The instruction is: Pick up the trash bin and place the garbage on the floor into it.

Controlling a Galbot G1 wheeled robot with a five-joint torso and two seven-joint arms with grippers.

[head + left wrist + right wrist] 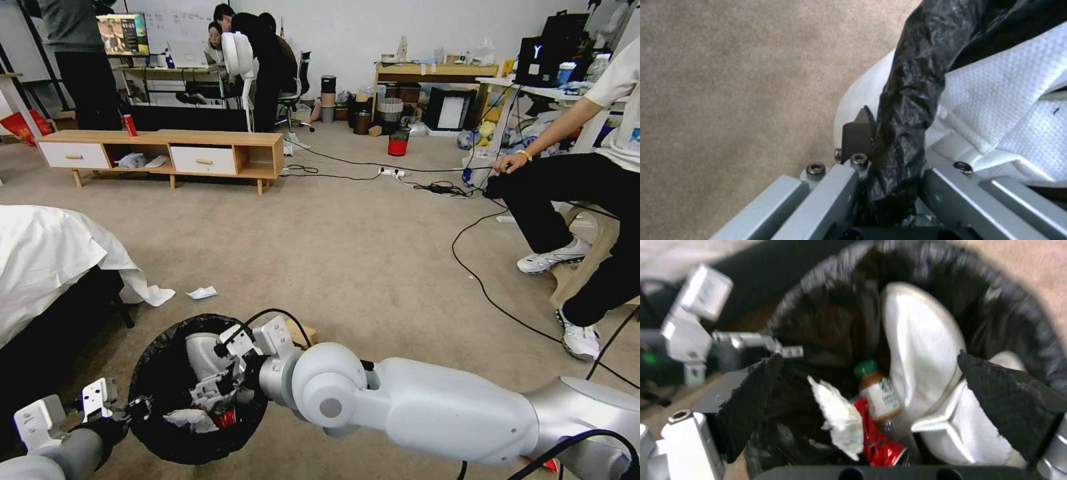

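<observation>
Trash bin [167, 393] at near left of the head view, upright, mouth facing up, held just off the floor [347, 253] or resting on it; cannot tell which. Black bag liner [907, 100] folded over the rim.

Left gripper [137, 405] at the bin's near-left rim. Left wrist view: rim and liner sit between the two fingers, dark pad [858, 133] pressed to the pale outer wall, the other finger inside; pincer narrow, clamped on the rim. Left arm comes in low from the near-left corner.

Right gripper [213, 387] over the bin mouth, pointing down into it. Right arm reaches across from near right to left, forearm roughly level, wrist bent down. Right wrist view: black pads [751, 396] spread wide, nothing between them.

Garbage inside the bin: clear bottle [880, 396] with its green cap pointing away from the camera, long axis running up the bin wall; crushed red can [876, 440] beside it; white tissue [840, 413] touching the can; a larger white sheet [920, 366] against the liner.

White paper scrap [201, 292] lies flat on the floor, beyond the bin, near the hanging bedsheet edge [143, 287]. A tan cardboard corner [303, 331] shows just behind the right wrist.

Bed to the left of the bin; open carpet far and right; black cable [480, 280] crosses at right.
</observation>
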